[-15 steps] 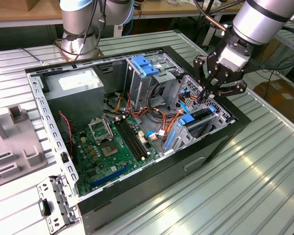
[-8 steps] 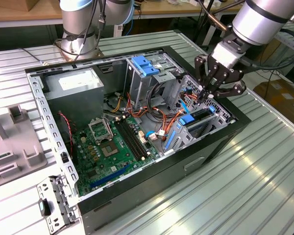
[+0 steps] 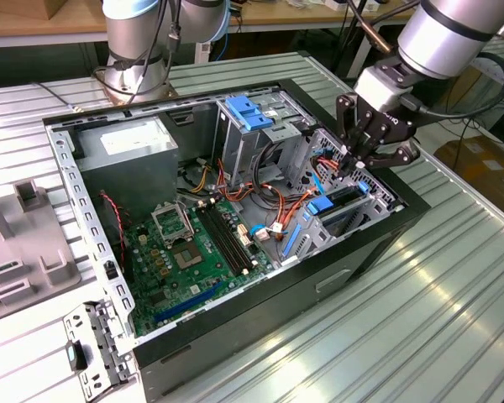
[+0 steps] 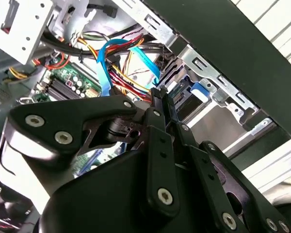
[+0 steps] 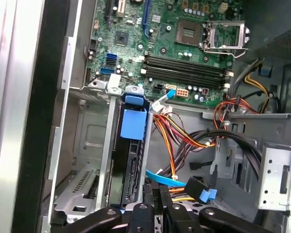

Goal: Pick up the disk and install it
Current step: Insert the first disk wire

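Note:
The disk (image 3: 344,210) stands on edge in the metal drive bay at the end of the open computer case toward the exterior view's right. It is a dark slab with blue side rails. In the first wrist view the disk (image 5: 132,165) runs down the bay slot, with a blue tab on its end. My gripper (image 3: 353,168) hangs just above the bay. Its black fingers are pressed together, and I see nothing between them. In both wrist views the gripper (image 5: 157,191) (image 4: 159,94) sits right beside the disk's near end. I cannot tell whether it touches the disk.
Orange, red and black cables (image 5: 184,141) and a blue flat cable (image 5: 160,177) crowd the space beside the bay. The green motherboard (image 3: 185,252), a grey power-supply box (image 3: 130,155) and a metal cage with a light-blue latch (image 3: 248,113) occupy the case. A grey fixture (image 3: 25,235) stands at the exterior view's left.

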Motion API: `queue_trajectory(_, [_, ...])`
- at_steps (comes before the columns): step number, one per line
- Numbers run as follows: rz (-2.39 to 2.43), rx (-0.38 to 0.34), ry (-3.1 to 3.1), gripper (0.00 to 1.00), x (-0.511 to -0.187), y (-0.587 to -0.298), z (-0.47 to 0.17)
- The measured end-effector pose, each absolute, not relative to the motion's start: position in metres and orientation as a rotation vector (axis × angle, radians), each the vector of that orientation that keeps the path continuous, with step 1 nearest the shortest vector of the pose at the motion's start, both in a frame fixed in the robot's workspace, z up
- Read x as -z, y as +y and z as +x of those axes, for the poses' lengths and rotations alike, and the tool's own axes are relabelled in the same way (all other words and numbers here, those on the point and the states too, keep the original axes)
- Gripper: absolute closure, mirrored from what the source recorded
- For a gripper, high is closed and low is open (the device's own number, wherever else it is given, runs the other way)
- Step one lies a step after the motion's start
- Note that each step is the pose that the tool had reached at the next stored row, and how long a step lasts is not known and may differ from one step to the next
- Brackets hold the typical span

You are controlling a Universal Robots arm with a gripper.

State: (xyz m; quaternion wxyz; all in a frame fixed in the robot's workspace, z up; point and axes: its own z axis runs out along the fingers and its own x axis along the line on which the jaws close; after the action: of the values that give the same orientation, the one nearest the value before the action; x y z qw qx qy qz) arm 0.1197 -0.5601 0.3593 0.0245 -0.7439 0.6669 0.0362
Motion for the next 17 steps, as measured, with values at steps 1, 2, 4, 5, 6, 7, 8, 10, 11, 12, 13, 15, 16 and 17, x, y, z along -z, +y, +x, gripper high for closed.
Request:
queue_trajectory(1, [-2.285, -0.112, 2.081, 0.84, -0.3591, -0.5601, 0.1196])
queue_trajectory(2, [-2.271, -0.111, 2.094, 0.84, -0.359, -0.5601, 0.1196])
queue_trajectory(4, [-2.22, -0.109, 2.147, 0.84, -0.3587, -0.5601, 0.1197])
queue_trajectory(5, [-2.204, -0.109, 2.162, 0.84, -0.3586, -0.5601, 0.1197])
queue_trajectory(6, [-2.188, -0.108, 2.178, 0.84, -0.3585, -0.5601, 0.1197])
queue_trajectory(7, [-2.16, -0.107, 2.204, 0.84, -0.3583, -0.5601, 0.1197])
queue_trajectory(8, [-2.137, -0.106, 2.226, 0.84, -0.3581, -0.5601, 0.1197])
queue_trajectory(10, [-2.106, -0.105, 2.254, 0.84, -0.358, -0.5601, 0.1196])
queue_trajectory(11, [-2.077, -0.104, 2.279, 0.84, -0.3578, -0.5601, 0.1196])
queue_trajectory(12, [-2.061, -0.103, 2.294, 0.84, -0.3577, -0.5601, 0.1196])
queue_trajectory(13, [-2.041, -0.102, 2.311, 0.84, -0.3576, -0.5601, 0.1197])
queue_trajectory(15, [-1.999, -0.101, 2.345, 0.84, -0.3574, -0.5601, 0.1197])
queue_trajectory(16, [-1.985, -0.1, 2.357, 0.84, -0.3573, -0.5601, 0.1196])
queue_trajectory(17, [-1.964, -0.099, 2.373, 0.84, -0.3572, -0.5601, 0.1196])
